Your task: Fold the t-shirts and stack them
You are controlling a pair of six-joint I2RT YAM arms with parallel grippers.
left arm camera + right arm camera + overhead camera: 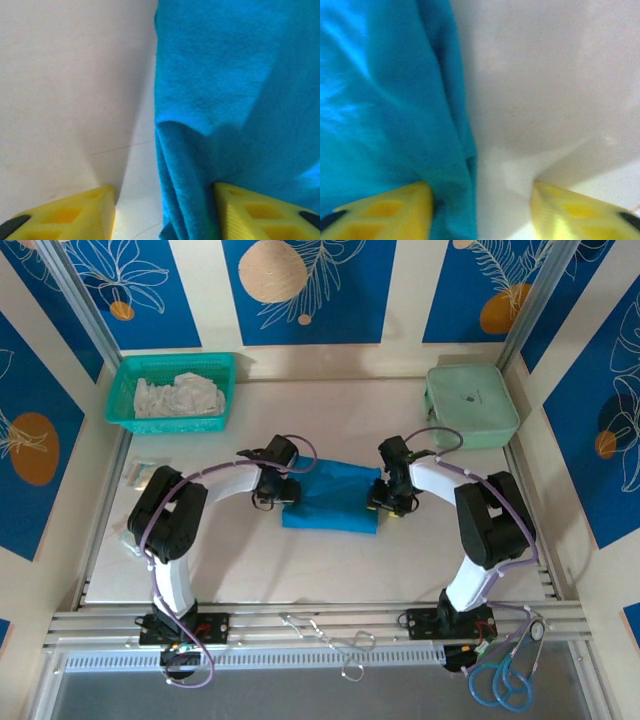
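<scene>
Folded teal t-shirt (335,498) flat on table (300,575). left gripper (165,212) and right gripper (481,210) at opposite ends, jaws apart, straddling fabric edges, nothing clamped.

**A:** What do the two arms look like from above?

**B:** The left arm (168,520) and right arm (490,522) match. Both have bulky black joint housings, smooth white link shells and black bases (185,626).

**A:** Any wiring?

**B:** A thin lilac cable (436,429) loops along each arm.

**A:** And the jaws, close up?

**B:** They have yellow plastic fingers (75,215), wedge-shaped with recessed pockets. Small black pads (12,225) sit at the outer corners. The right wrist view shows the same.
</scene>
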